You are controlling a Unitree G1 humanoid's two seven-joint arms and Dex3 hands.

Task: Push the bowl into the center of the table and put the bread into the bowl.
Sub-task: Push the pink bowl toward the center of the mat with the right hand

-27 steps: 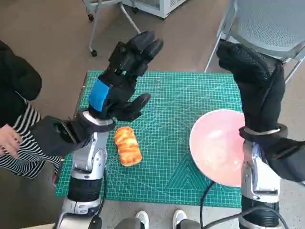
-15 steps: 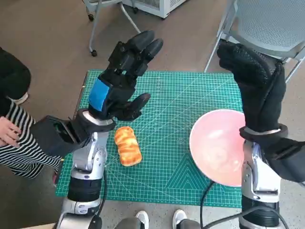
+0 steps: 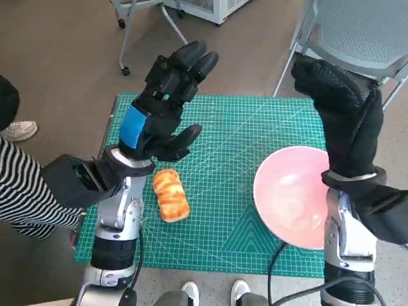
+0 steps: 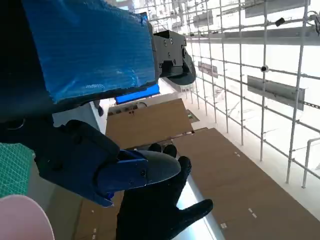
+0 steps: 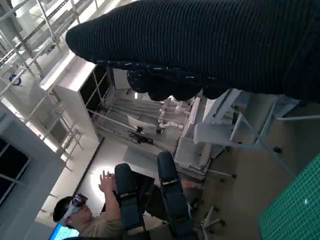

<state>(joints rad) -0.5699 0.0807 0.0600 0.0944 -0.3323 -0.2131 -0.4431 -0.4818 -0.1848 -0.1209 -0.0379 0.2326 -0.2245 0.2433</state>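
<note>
A pink bowl [image 3: 290, 194] sits at the right side of the green cutting mat [image 3: 223, 137], partly over its near right edge. A golden bread roll [image 3: 171, 194] lies on the mat's left part. My left hand [image 3: 162, 105] is raised above the mat's left side, fingers spread and holding nothing. My right hand [image 3: 341, 111] in its black glove is held up above the bowl's far right, fingers extended, empty. The left wrist view shows my left hand [image 4: 90, 100], the gloved right hand [image 4: 155, 210] and a sliver of the bowl [image 4: 20, 217].
A grey mesh chair [image 3: 357, 29] stands behind the table at the right, and a wheeled chair base [image 3: 143, 25] at the back left. A person in a striped top [image 3: 29, 191] is at the left edge. The right wrist view shows a person [image 5: 87, 210] with raised hands.
The person at the left has drawn back toward the picture's edge, and a shoe now shows there. Both my hands, the bowl and the bread have stayed put.
</note>
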